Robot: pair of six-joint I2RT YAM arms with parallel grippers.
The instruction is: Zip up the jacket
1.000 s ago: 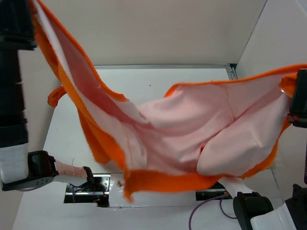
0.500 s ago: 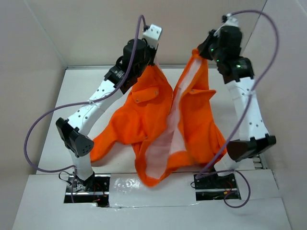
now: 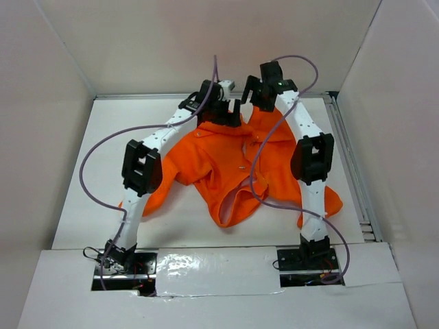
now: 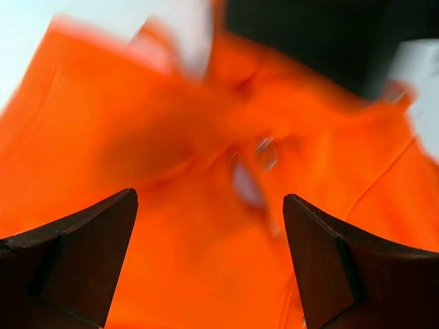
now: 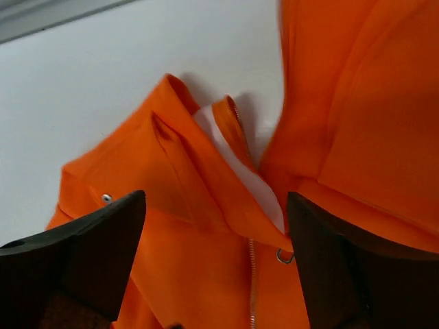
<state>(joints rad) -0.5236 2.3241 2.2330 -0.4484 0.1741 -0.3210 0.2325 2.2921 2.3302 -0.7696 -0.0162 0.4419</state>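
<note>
The orange jacket (image 3: 230, 168) is lying spread front-up on the white table (image 3: 89, 181) inside these plain beige walls (image 3: 206, 41), collar at the far end, and the left gripper (image 4: 209, 199) and right gripper (image 5: 216, 197) are hovering over that collar, jaws hanging wide apart, gripping nothing.

Collar of the jacket (image 5: 192, 274) framed by the right gripper (image 5: 216, 205)

The jacket is spread on the white desk (image 5: 103, 75), its collar (image 5: 182, 154) pointed toward the desk edge, where a grey strip (image 5: 55, 17) is seen. Pale lining (image 5: 233, 157) is exposed at the neck, with the zipper (image 5: 252, 288) and a metal ring (image 5: 283, 257) below. The gripper's fingers (image 5: 89, 253) are held wide apart, nothing clasped; a snap (image 5: 106, 199) is seen beside one.
</note>
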